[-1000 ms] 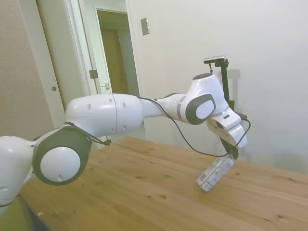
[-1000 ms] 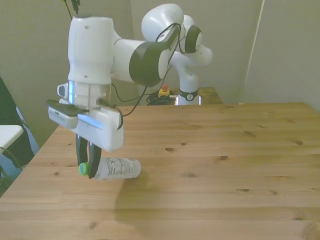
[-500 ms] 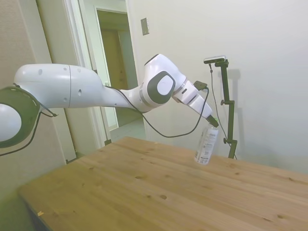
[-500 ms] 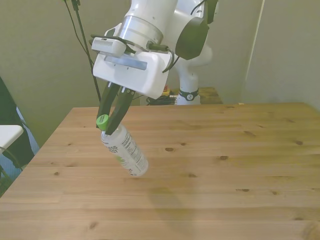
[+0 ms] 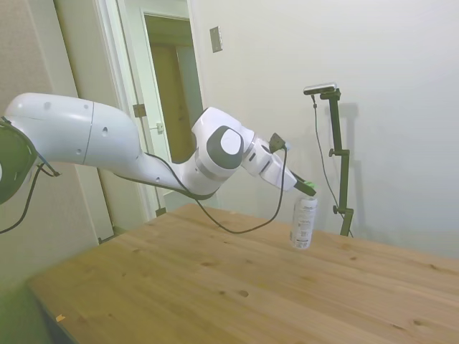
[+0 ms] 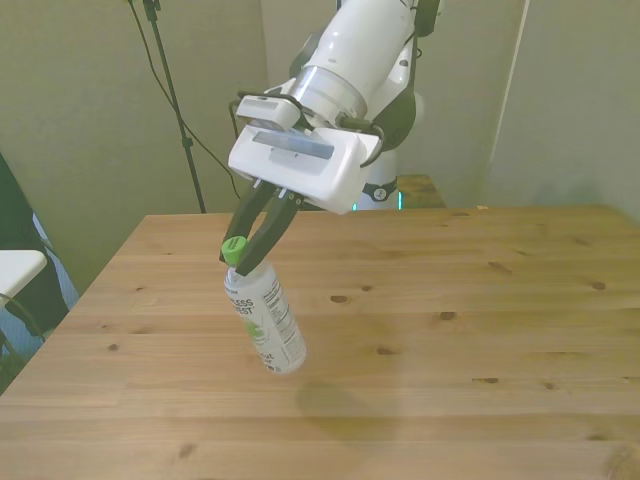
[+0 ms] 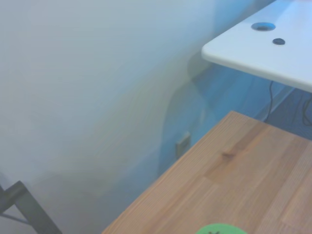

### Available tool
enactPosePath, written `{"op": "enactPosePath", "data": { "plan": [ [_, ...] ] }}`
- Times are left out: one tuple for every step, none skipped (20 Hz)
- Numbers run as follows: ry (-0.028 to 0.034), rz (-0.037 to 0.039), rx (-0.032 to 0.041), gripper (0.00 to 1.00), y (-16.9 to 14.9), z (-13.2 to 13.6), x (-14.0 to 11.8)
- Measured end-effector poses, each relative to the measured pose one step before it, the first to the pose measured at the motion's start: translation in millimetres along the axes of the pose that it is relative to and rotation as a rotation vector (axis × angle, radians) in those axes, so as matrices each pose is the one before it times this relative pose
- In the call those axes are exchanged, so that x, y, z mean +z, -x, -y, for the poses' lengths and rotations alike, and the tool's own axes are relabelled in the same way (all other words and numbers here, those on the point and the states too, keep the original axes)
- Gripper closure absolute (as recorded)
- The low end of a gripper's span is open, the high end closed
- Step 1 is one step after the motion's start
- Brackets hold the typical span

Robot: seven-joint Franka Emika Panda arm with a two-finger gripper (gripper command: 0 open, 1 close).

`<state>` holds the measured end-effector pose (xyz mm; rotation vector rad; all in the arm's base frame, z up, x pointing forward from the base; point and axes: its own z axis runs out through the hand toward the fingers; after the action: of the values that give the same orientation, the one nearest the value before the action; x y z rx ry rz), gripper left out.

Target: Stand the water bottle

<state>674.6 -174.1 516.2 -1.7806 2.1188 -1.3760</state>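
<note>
**Bottle swung nearly upright**

The gripper (image 6: 243, 250) stays clamped on the green cap (image 6: 233, 252), and the bottle (image 6: 266, 322) has come round from steeply slanted to near vertical (still leaning a little in the front view). Its base hangs close above the table (image 6: 480, 330), left of the middle; setting down looks next.

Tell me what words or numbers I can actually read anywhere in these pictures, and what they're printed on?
Water bottle label, front view: dark print in two short lines near the top; it looks like "LESS" over "EST", but it is cut off and blurred, so I am not sure.
Smaller print lower on that label: too small to read.
The same label in the side view: too blurred to read.
Nothing else in the pictures carries readable text.
</note>
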Motion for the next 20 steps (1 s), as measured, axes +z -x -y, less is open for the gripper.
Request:
{"op": "enactPosePath", "data": {
  "plan": [
    [-0.00651, -0.01805, 0.00323, 1.0, 6.87, 0.97, 2.7],
    [-0.00796, -0.019, 0.00439, 1.0, 6.94, 1.91, 2.08],
    [-0.0057, -0.0165, 0.00335, 1.0, 7.03, 1.53, 2.35],
    [-0.00102, -0.01221, 0.00133, 1.0, 6.17, 1.12, 2.57],
    [0.002, -0.00812, 0.00146, 1.0, 5.96, 0.4, 2.97],
    [0.00421, -0.00621, -0.0028, 1.0, 5.83, -0.34, 3.85],
    [0.00349, -0.00499, -0.0032, 1.0, 5.79, -0.75, 4.21],
    [0.00509, -0.00552, -0.0018, 1.0, 5.0, -0.63, 4.25],
    [0.00962, -0.00463, -0.00121, 1.0, 5.12, -1.47, 4.4],
    [0.00629, -0.00439, -0.00333, 1.0, 4.42, -1.06, 4.23],
    [0.00434, -0.00274, -0.00226, 1.0, 3.05, -1.5, 4.42],
    [0.00356, -0.00147, -0.00322, 1.0, 2.5, -1.5, 3.9],
    [-0.00066, -0.00242, -0.00256, 1.0, 0.66, -0.03, 2.84],
    [0.00111, -0.0033, -0.00296, 0.0, 0.01, 0.6, 1.18],
    [-0.00008, -0.00113, -0.00278, 0.0, 0.21, 0.44, 0.38],
    [-0.00046, 0.00047, -0.00403, 0.0, 0.58, 0.21, 0.37],
    [-0.00052, 0.00138, -0.00343, 0.0, 0.88, 0.35, -0.1],
    [0.00016, -0.00034, -0.00344, 0.0, 0.36, 0.28, -0.18],
    [-0.00084, -0.00063, -0.0044, 0.0, 0.07, -0.08, 0.24],
    [-0.00119, 0.00168, -0.00241, 0.0, 0.08, -0.04, -0.06]
  ]
}}
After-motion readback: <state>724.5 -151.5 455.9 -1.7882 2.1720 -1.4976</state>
